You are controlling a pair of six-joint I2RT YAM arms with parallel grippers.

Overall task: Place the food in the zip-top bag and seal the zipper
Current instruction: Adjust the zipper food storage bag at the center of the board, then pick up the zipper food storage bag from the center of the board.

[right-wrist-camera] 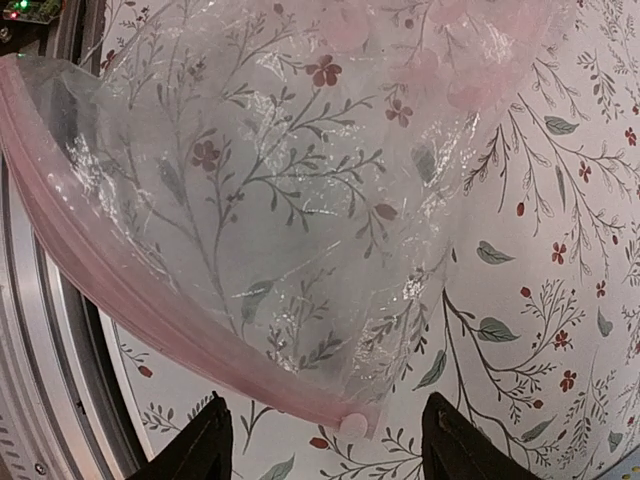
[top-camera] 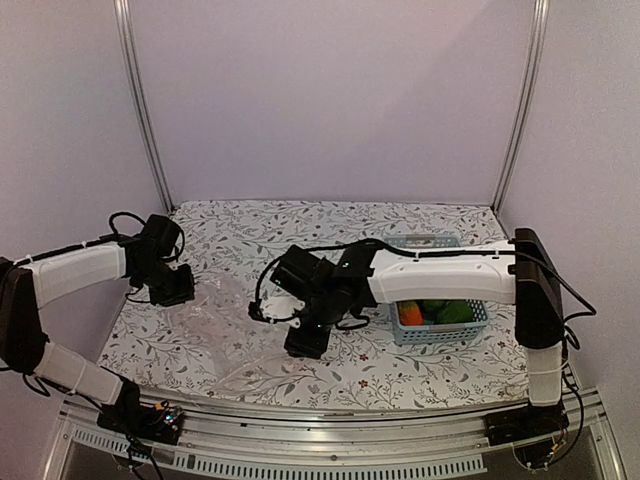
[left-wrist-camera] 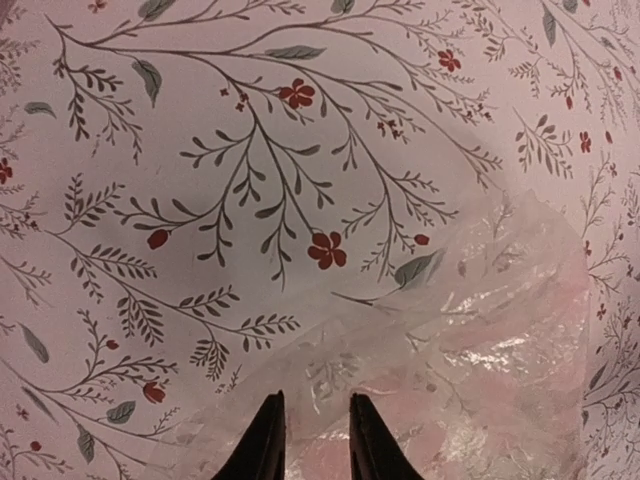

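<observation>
Closest to the front edge of the flower-printed table (top-camera: 300, 225), well to the left of the light-blue plastic mesh basket (top-camera: 440, 333), lies the mouth of the clear, crinkly zip-top bag (top-camera: 225, 335). Its thin pink zipper (right-wrist-camera: 150, 310) runs slantwise away from my right gripper (right-wrist-camera: 325, 450). The small pale tab (right-wrist-camera: 352, 423) at the strip's end sits just ahead of that gripper's fingers, which are spread wide with nothing in them. That hand hangs between basket and bag, so I judge it the nearer one to both the mouth and the food. Farther back, on the bag's side away from the basket, my left gripper (left-wrist-camera: 318, 445) has its fingers close together over the film's edge; I cannot tell whether they pinch it. The food (top-camera: 445, 311), orange and green toy pieces, lies in the basket, none in the bag
</observation>
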